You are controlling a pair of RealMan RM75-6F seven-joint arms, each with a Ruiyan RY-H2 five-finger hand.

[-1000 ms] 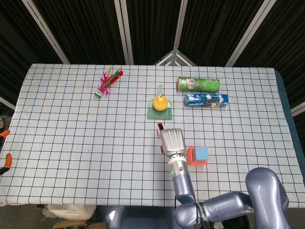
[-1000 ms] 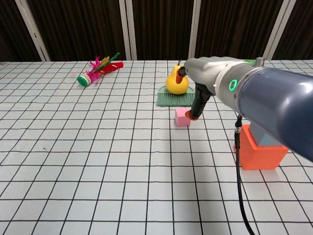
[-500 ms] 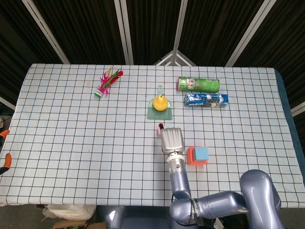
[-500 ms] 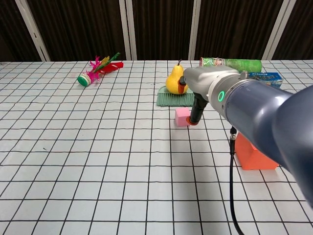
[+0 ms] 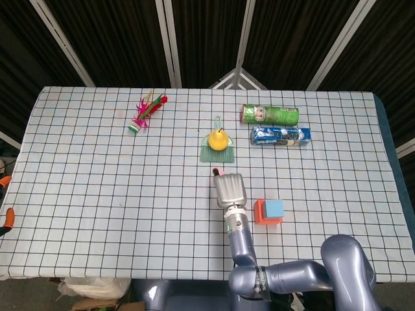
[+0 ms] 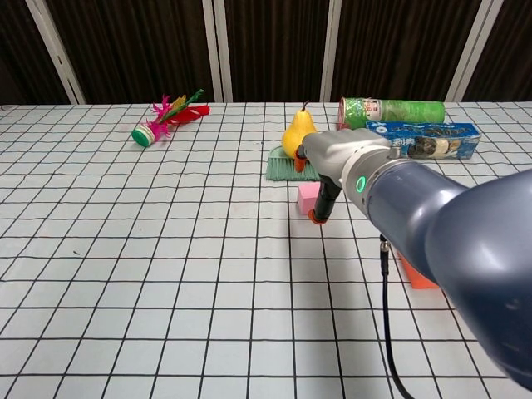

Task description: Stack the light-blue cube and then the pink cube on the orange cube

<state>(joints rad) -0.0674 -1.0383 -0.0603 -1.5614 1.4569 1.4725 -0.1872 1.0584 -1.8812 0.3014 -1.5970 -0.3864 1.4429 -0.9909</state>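
The orange cube (image 5: 258,212) sits on the table right of centre, with the light-blue cube (image 5: 273,208) on top of it. In the chest view only a corner of the orange cube (image 6: 413,275) shows behind my right arm. The pink cube (image 6: 306,196) stands on the cloth in front of the pear; in the head view only a sliver of the pink cube (image 5: 220,173) shows. My right hand (image 5: 229,190) hovers right over it. One orange-tipped finger (image 6: 319,205) hangs down at the cube's right front side, and the thumb stays apart above. Only orange tips of my left hand (image 5: 4,216) show at the left edge.
Behind the pink cube a yellow pear (image 6: 297,134) rests on a green brush (image 6: 285,169). A green can (image 6: 391,109) and a blue packet (image 6: 424,140) lie at the back right. A feathered shuttlecock (image 6: 164,116) lies at the back left.
My right hand has moved left and down onto the pink cube, covering more of it. In the chest view the can and blue packet have come into sight.
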